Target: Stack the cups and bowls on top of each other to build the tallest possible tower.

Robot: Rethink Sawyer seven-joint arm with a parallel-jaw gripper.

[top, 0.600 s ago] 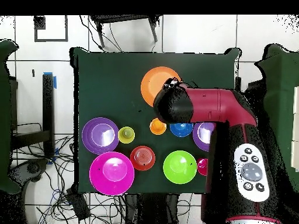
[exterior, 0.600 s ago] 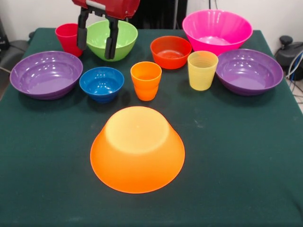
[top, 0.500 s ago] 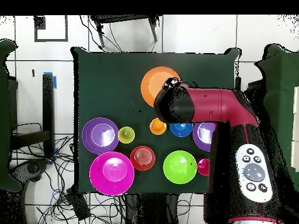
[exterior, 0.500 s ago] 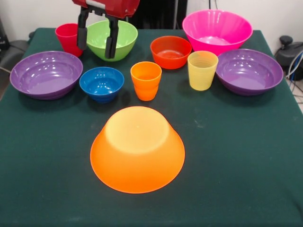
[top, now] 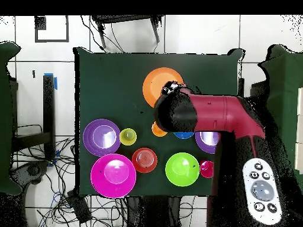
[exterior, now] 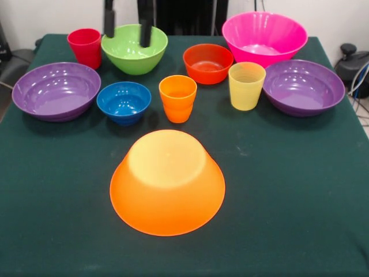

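The big yellow-orange bowl [exterior: 167, 182] lies upside down at the front of the table, alone. Behind it stand the blue bowl [exterior: 123, 103], orange cup [exterior: 177, 98] and yellow cup [exterior: 247, 86], with a purple bowl [exterior: 56, 89] at the left and another purple bowl [exterior: 302, 86] at the right. In the back row are the red cup [exterior: 85, 46], green bowl [exterior: 130, 57], orange-red bowl [exterior: 207, 63] and pink bowl [exterior: 264, 37]. My gripper [exterior: 127, 37] hangs open and empty high above the edge of the big yellow-orange bowl. Nothing is stacked. In the overhead view my arm [top: 201, 115] hides the gripper.
The dark green table [exterior: 288, 190] ends close beside the purple bowls on both sides. In the overhead view the arm covers part of the blue bowl [top: 184, 135] and the orange cup [top: 156, 131]. Cables [top: 53, 195] lie on the floor beside the table.
The gripper has risen: its red body has left the top of the front view and only the two fingers show. The bowls and cups have not moved.
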